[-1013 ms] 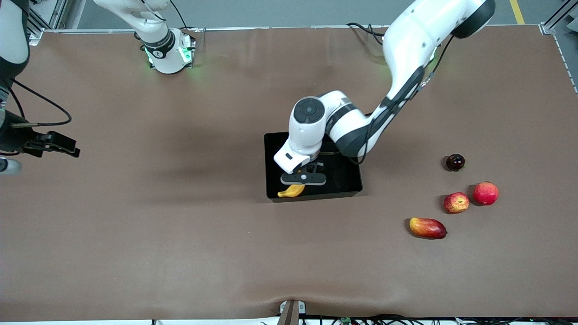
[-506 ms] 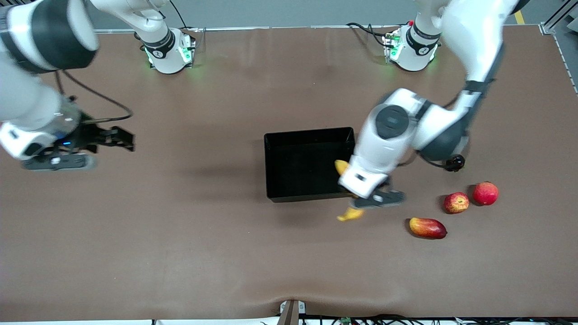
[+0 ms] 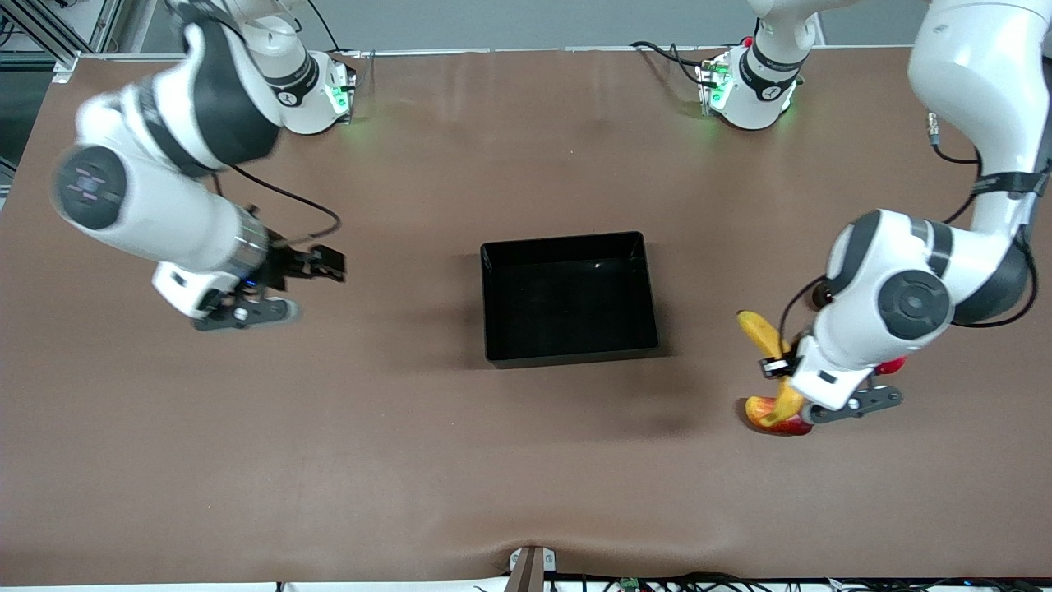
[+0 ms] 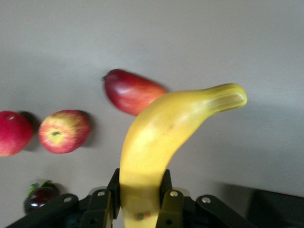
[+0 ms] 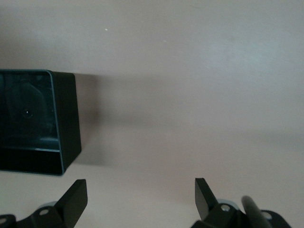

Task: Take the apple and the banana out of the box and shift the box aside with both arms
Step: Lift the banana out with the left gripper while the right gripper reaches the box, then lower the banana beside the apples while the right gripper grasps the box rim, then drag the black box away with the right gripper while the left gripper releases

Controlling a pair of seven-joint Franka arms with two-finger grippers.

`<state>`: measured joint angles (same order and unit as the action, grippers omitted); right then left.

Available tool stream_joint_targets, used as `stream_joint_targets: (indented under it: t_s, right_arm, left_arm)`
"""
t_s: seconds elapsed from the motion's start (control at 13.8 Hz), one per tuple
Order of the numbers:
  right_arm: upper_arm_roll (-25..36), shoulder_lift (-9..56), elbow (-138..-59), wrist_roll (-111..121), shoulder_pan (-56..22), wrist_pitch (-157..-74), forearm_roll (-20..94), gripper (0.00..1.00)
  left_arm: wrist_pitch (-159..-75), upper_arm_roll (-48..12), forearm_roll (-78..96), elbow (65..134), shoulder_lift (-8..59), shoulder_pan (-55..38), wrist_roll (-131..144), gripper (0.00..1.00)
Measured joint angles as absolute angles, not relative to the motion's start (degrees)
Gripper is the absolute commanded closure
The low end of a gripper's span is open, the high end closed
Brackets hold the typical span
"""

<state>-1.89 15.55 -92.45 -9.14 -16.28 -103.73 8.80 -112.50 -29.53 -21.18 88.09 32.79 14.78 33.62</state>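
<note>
Carrying the banana (image 3: 764,345) at the right of the front frame, the left claw (image 3: 793,386) is clamped around its middle and hangs over the mango-like fruit (image 3: 777,421), with the apple (image 4: 63,131) and a pinker red fruit (image 4: 13,133) close beside. Risk, as I judge it: released here, the banana could land on that fruit and roll, or knock the apple, since the drop spot is crowded. The grip sits near the middle, but the long fruit might also swing or slip. The left arm is folded at the elbow, wrist tipped downward. The right claw (image 3: 283,275), at the left of the frame, is spread wide and holds nothing above bare desk (image 3: 411,460), well apart from the box (image 3: 569,245), which sits empty at center.
</note>
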Motion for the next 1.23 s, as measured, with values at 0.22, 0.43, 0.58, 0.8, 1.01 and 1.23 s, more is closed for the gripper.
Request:
stream_joint_targets:
  t_s: [0.22, 0.43, 0.58, 0.8, 1.01, 1.23]
  right_arm:
    - [-1.9, 21.5, -97.6, -13.0, -21.5, -117.7, 8.9, 0.0]
    - [-2.0, 27.3, -98.0, -21.1, -27.9, -126.2, 9.0, 0.0]
    - [-2.0, 29.3, -98.0, -25.9, -31.7, -129.7, 9.0, 0.0]
    - [-1.9, 31.6, -98.0, -32.1, -36.2, -133.2, 9.0, 0.54]
    - [-1.7, 34.0, -98.0, -32.9, -37.4, -135.5, 8.3, 1.0]
    - [-1.0, 34.8, -98.0, -32.9, -37.2, -136.3, 7.4, 1.0]
  left_arm:
    - [-112.5, -29.4, -25.4, 93.8, 33.3, 17.8, 33.5, 1.0]
    - [-113.0, -29.5, -32.0, 99.4, 34.3, 18.1, 33.5, 1.0]
    - [-114.0, -29.6, -33.1, 101.9, 35.3, 17.8, 33.8, 1.0]
    - [-116.4, -29.6, -34.6, 104.7, 36.5, 17.9, 35.2, 1.0]
    - [-117.9, -29.5, -34.7, 106.1, 36.5, 18.3, 37.3, 1.0]
    - [-119.8, -29.3, -38.5, 107.1, 36.9, 19.4, 37.8, 0.84]
